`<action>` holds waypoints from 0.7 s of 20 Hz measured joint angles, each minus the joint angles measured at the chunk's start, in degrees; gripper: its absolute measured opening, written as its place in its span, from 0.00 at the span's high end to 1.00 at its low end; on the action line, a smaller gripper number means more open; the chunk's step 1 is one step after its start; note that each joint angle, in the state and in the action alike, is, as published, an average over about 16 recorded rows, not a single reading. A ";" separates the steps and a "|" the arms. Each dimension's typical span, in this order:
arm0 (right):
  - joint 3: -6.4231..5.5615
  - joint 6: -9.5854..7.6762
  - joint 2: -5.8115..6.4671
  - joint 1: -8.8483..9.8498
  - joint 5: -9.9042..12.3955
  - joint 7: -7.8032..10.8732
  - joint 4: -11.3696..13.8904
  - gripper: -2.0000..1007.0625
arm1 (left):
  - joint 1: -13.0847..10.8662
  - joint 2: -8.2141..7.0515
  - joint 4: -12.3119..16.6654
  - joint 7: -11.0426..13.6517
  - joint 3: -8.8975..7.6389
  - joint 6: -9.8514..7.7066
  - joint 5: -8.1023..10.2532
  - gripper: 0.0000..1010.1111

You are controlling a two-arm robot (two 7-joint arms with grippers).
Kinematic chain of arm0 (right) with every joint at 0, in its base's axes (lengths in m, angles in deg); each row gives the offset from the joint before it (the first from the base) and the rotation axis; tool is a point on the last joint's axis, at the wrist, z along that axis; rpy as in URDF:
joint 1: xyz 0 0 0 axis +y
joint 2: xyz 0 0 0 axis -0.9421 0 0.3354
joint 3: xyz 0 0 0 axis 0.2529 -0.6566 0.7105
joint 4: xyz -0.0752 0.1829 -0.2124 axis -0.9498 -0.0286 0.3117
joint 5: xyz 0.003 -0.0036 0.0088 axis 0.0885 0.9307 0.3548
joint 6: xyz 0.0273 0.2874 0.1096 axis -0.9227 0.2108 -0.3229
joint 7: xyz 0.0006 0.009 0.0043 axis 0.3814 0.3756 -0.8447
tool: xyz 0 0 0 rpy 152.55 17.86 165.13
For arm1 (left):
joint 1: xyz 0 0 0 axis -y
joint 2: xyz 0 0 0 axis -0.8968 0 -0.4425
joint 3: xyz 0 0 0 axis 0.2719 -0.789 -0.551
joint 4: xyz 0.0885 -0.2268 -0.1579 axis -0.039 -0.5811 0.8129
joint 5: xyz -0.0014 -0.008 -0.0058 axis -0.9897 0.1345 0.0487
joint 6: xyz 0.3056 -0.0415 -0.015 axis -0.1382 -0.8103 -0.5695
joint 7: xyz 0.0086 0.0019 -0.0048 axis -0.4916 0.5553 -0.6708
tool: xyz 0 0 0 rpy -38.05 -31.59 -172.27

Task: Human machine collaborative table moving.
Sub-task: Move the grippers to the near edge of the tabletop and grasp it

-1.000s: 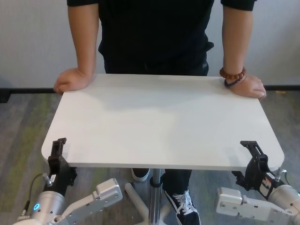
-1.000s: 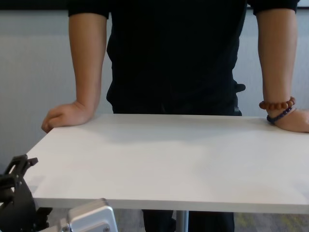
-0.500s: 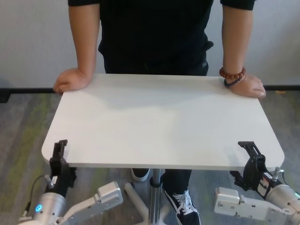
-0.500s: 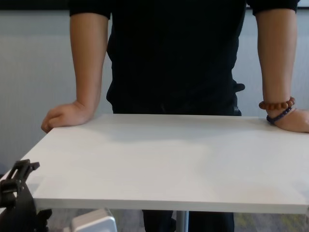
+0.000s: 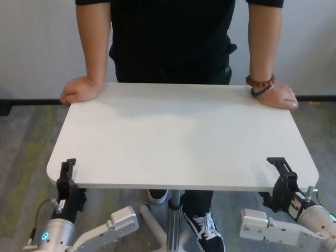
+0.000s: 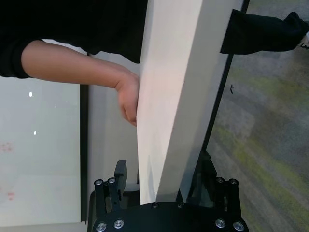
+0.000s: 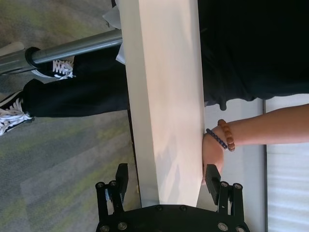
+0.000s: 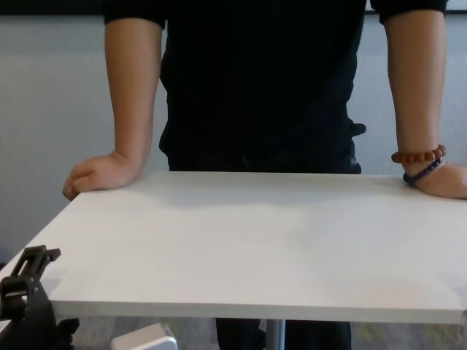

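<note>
The left claw [image 5: 66, 176] is seen at the lower left of the head view, the right claw [image 5: 283, 173] at the lower right. Both are spread wide, with the near edge of the worktop [image 5: 178, 136] set between their fingers; no clamping is shown. In the wrist views the thin edge runs between the open fingers [image 6: 120, 174] of each claw [image 7: 166, 186].

The worktop fills the frame centre. It is judged stiff, smooth and possibly slippery, and top-heavy on its single pole [image 5: 174, 220]. Hold is best taken at the near corners, square to the edge.

At the far edge, the human [image 5: 173, 37] rests one hand [image 5: 79, 90] on the upper-left corner and the other hand [image 5: 277, 95] on the upper-right.

Against the earlier frame, the left claw is found lower and slightly withdrawn; the worktop and hands are unchanged.
</note>
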 joint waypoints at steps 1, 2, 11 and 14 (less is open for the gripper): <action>-0.07 0.05 -0.08 0.03 -0.13 0.05 -0.04 0.01 | -0.07 0.11 -0.05 -0.09 -0.11 0.07 -0.12 0.01; -0.14 0.10 -0.17 0.06 -0.25 0.09 -0.08 0.01 | -0.14 0.21 -0.08 -0.18 -0.22 0.13 -0.23 0.01; -0.77 0.54 -0.96 0.34 -1.41 0.50 -0.52 0.01 | -0.65 0.97 -0.22 -0.25 -1.06 0.76 -1.27 0.01; -1.01 0.64 -1.24 0.43 -1.79 0.61 -0.69 0.01 | -0.76 1.27 -0.38 -0.21 -1.26 0.97 -1.60 0.01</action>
